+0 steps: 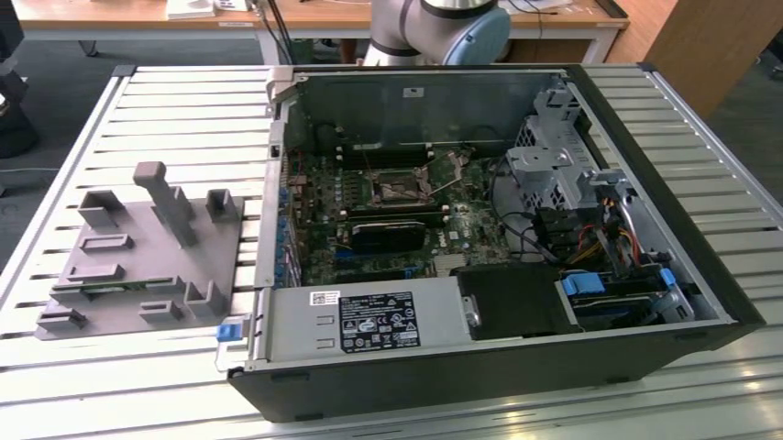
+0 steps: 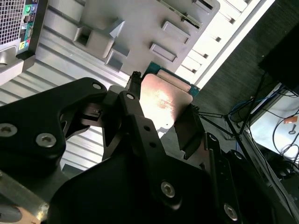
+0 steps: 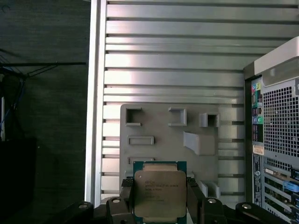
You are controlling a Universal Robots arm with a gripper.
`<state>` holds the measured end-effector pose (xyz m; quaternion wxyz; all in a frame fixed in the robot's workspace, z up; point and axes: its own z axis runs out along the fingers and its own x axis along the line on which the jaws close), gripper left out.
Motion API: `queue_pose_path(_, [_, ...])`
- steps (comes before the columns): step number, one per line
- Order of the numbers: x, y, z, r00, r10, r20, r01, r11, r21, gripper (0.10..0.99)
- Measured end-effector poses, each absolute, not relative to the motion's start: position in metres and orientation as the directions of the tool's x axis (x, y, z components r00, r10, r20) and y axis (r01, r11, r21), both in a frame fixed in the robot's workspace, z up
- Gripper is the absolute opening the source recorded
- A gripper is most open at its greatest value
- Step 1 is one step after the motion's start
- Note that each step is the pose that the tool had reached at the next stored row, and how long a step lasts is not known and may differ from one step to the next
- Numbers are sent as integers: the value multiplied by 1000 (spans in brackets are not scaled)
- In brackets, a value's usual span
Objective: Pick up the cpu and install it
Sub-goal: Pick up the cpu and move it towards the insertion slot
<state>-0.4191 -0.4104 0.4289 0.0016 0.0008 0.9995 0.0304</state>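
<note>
The cpu [image 3: 160,192] is a flat square chip with a silvery top and a green rim. It sits clamped between the two black fingers [image 3: 127,197] of my gripper [image 3: 160,205], which is shut on it. In the second wrist view the cpu [image 2: 162,100] shows as a shiny plate between the fingers [image 2: 133,109]. It hangs well above the grey plastic tray [image 3: 159,123], which lies on the slatted table. The dark metal-framed motherboard socket [image 1: 398,189] lies inside the open computer case [image 1: 490,229].
The grey tray [image 1: 135,266] with upright posts lies at the exterior view's left of the case. The slatted metal table [image 1: 183,101] ends at an edge beside the tray [image 3: 96,93], with dark floor beyond. The case's rear panel [image 3: 275,121] stands close by. The arm's base [image 1: 441,27] rises behind the case.
</note>
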Motion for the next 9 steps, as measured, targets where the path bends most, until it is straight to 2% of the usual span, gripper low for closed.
queue_pose_path(9, [-407, -410, 429, -1000, 2, -3, 1, 998, 61, 541])
